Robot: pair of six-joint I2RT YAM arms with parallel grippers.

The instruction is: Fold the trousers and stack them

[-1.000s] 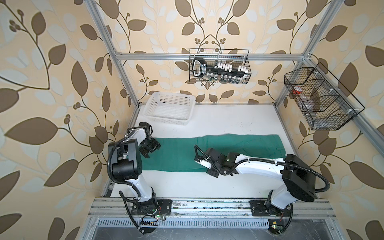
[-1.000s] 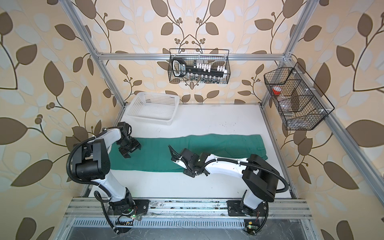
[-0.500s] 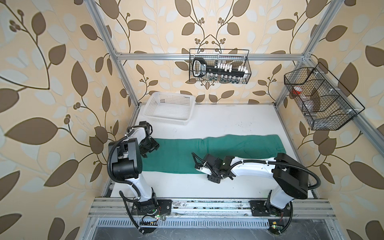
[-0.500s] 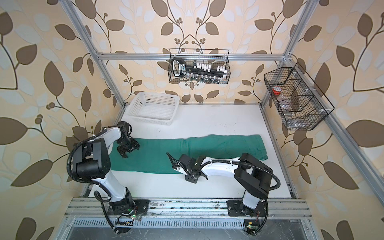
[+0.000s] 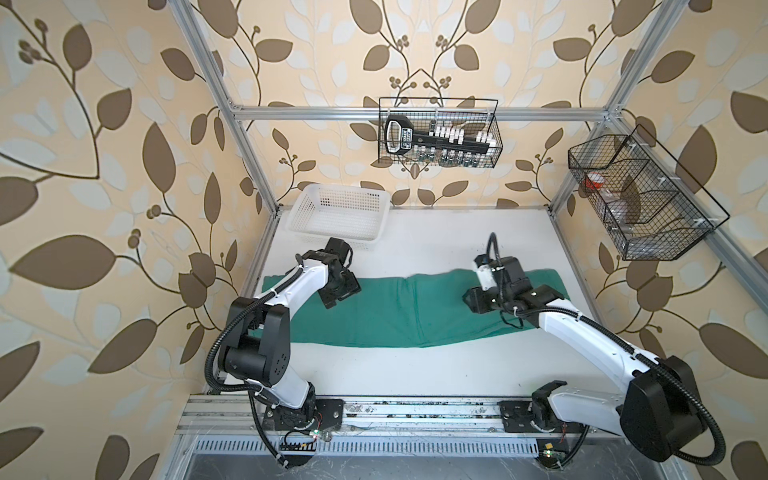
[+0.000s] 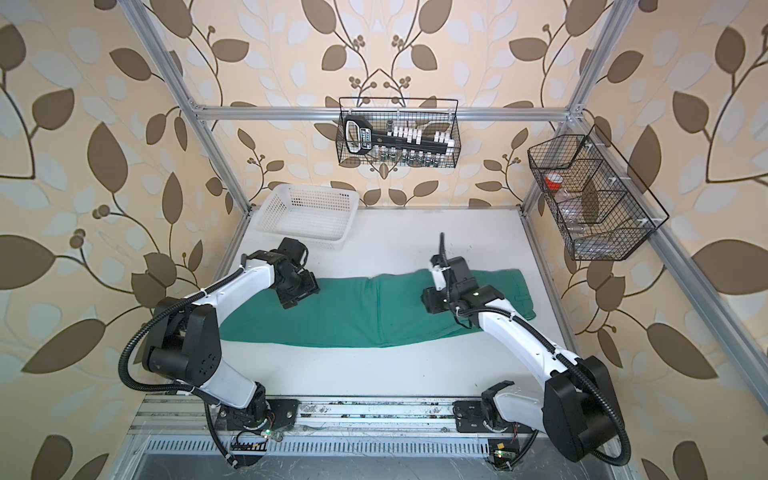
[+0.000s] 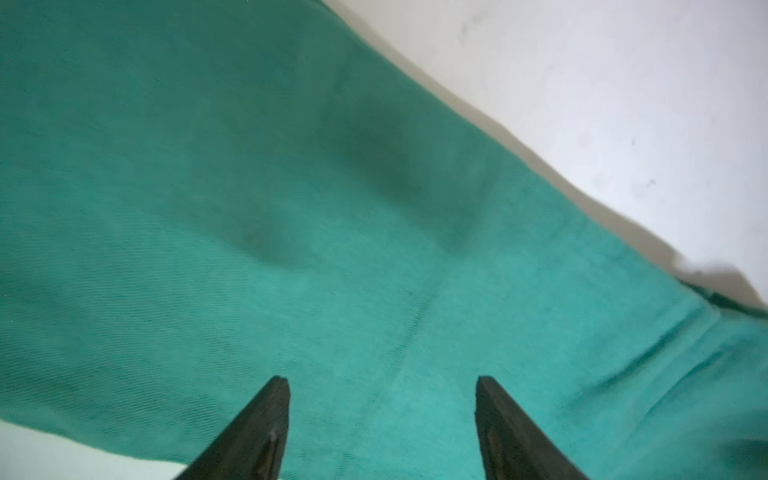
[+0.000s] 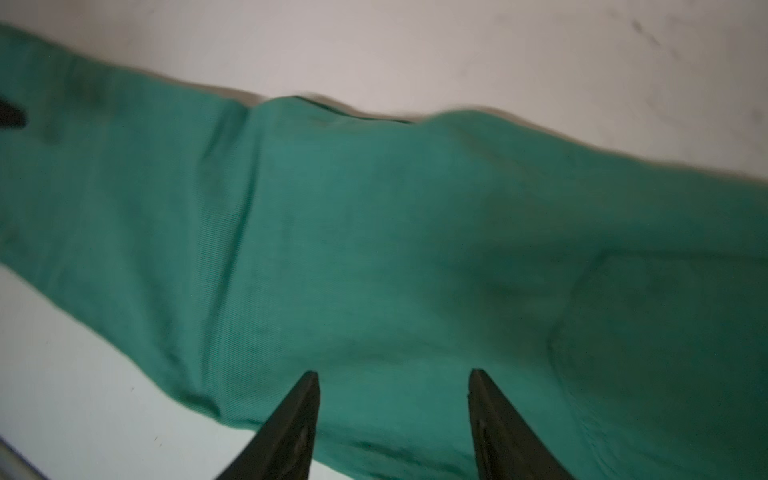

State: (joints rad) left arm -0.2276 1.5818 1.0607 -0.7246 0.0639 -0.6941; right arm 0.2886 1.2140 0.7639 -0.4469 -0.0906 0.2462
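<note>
We note the right claw [image 8: 393,374] now spread, shifted from frame centre rightward over the trousers [image 5: 395,311]; left claw [image 7: 380,379] stays spread.

The trousers [image 5: 395,311] lie across the table [image 5: 415,374], before the basket [image 5: 332,233].

Nothing can be read. One small label [image 5: 403,143] with light lettering sits on the black tool rack [image 5: 440,140] in the wire basket [image 5: 496,124]. It is well apart from the left pincer [image 5: 338,293] and the right pincer [image 5: 478,300], and too small to make out.
</note>
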